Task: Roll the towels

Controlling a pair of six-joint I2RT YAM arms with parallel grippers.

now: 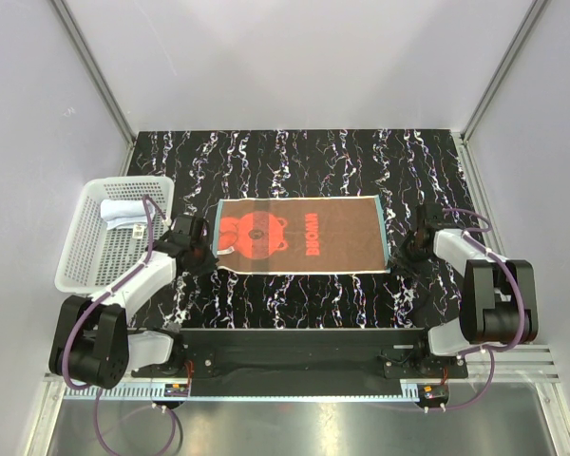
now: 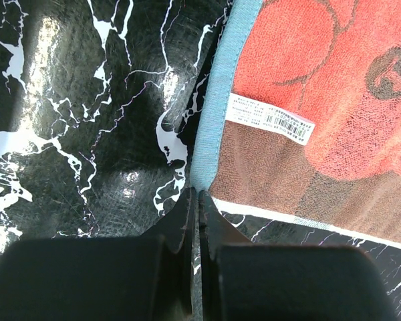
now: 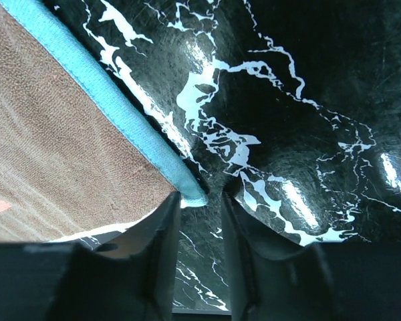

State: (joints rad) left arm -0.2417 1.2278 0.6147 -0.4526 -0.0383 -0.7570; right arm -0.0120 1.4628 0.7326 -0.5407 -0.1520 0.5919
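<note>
Two towels — brown towel (image 1: 304,236) flat, white towel (image 1: 123,211) in the one basket (image 1: 76,256); left gripper (image 2: 195,194) together, right gripper (image 3: 200,197) apart.

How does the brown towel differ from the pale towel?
The brown towel is rust-brown with a red-orange print and teal edge; the pale towel is plain whitish blue. The brown towel lies spread flat; the pale towel is bundled up. The brown towel is on the table; the pale towel sits in the white basket. Both are cloth.
</note>
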